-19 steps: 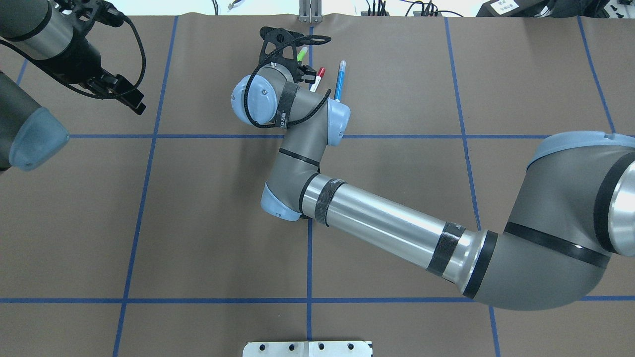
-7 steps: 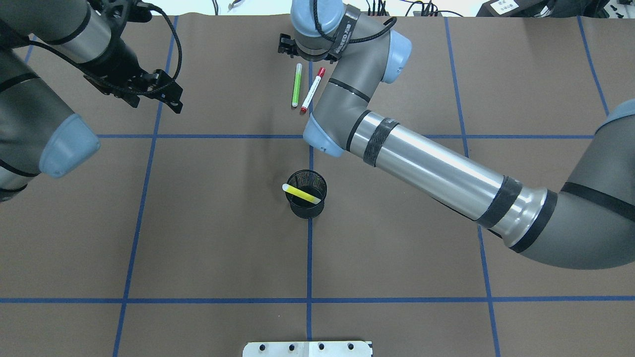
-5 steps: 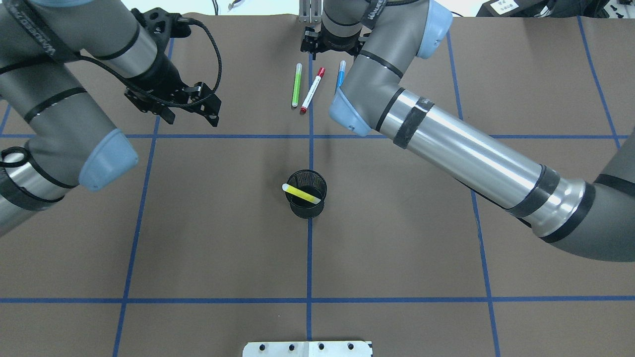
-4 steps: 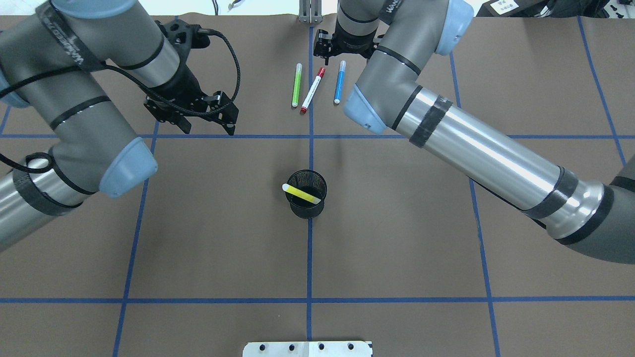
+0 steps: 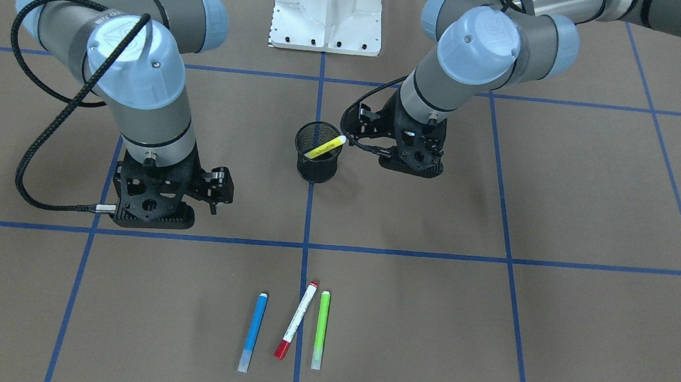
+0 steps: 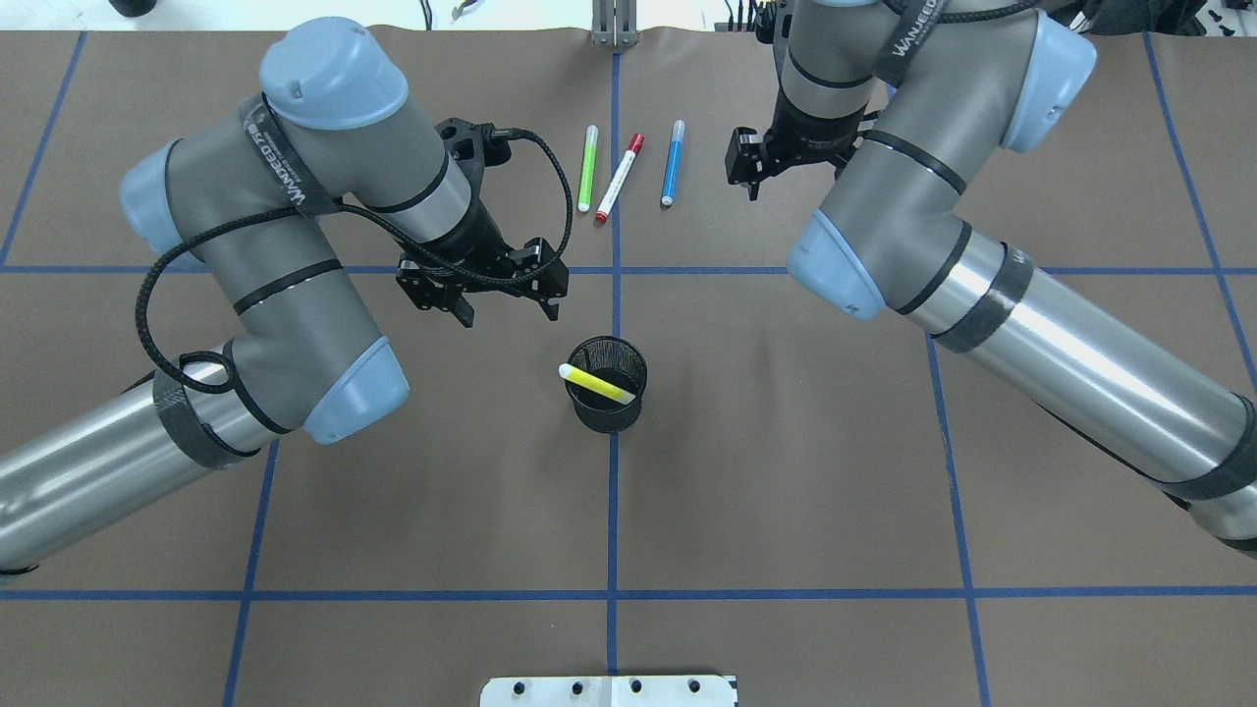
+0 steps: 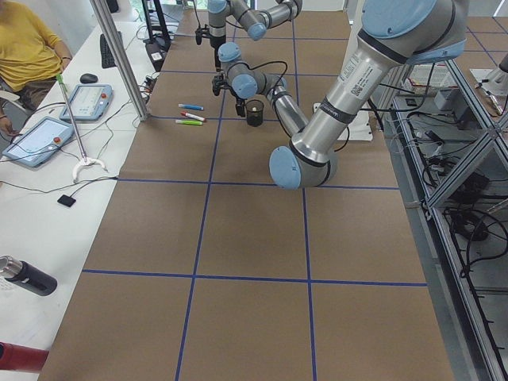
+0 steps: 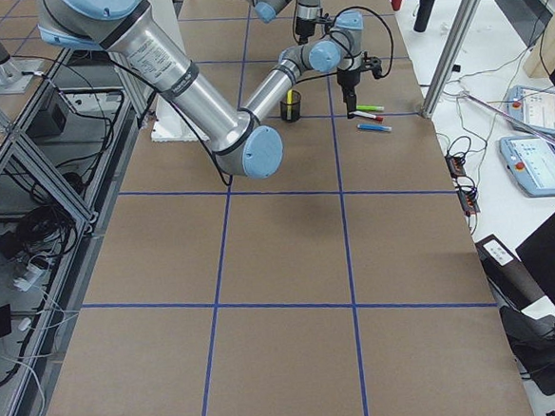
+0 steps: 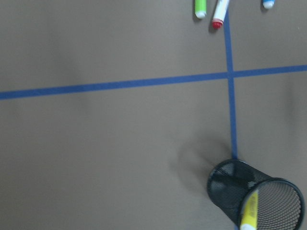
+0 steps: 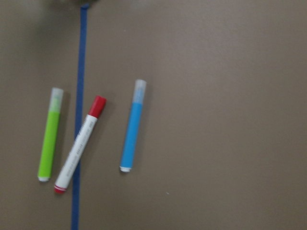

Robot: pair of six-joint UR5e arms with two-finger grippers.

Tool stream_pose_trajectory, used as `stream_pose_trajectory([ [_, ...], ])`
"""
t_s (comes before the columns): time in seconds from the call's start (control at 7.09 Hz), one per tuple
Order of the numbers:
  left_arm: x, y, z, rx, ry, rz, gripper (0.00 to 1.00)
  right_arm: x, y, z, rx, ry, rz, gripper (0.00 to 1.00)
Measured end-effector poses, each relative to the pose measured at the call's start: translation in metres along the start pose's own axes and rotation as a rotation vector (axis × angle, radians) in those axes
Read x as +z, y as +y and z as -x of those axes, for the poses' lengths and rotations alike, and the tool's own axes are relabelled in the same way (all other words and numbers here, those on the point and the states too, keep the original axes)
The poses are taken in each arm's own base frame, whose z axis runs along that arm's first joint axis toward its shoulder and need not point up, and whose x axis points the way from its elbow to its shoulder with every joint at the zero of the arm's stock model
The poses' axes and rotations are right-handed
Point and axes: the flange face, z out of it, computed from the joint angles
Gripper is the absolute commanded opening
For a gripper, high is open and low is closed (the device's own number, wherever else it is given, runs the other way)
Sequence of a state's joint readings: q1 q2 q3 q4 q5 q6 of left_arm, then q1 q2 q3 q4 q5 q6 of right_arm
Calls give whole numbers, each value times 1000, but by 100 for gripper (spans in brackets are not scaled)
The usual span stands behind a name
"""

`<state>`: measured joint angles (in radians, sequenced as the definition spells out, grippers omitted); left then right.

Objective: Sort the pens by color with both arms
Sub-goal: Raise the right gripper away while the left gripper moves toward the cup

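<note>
Green pen, white pen with red cap and blue pen lie side by side at the far middle of the table; the right wrist view shows them too. The yellow pen leans inside the black mesh cup at the centre. My left gripper hangs open and empty just left of and beyond the cup. My right gripper is open and empty, right of the blue pen. In the front-facing view the left gripper is beside the cup.
Blue tape lines divide the brown table cover into squares. The white base pedestal stands at the near edge. A side bench with tablets and a seated person lies beyond the table's far edge.
The right arm has lifted and swung to the right of the pens. The left arm has moved in from the far left toward the cup.
</note>
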<state>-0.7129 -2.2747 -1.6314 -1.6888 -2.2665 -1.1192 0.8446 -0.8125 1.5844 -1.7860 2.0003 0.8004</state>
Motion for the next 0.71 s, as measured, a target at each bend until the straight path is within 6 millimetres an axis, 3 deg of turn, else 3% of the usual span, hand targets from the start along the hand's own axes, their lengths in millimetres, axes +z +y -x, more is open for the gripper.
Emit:
stream_pose_trajectory([
  [0.42, 22, 1, -12, -4, 34, 7, 65, -4, 20, -17, -22, -5, 9, 99],
  [0.71, 30, 10, -22, 12, 44, 23, 54, -5, 22, -17, -24, -6, 9, 99],
])
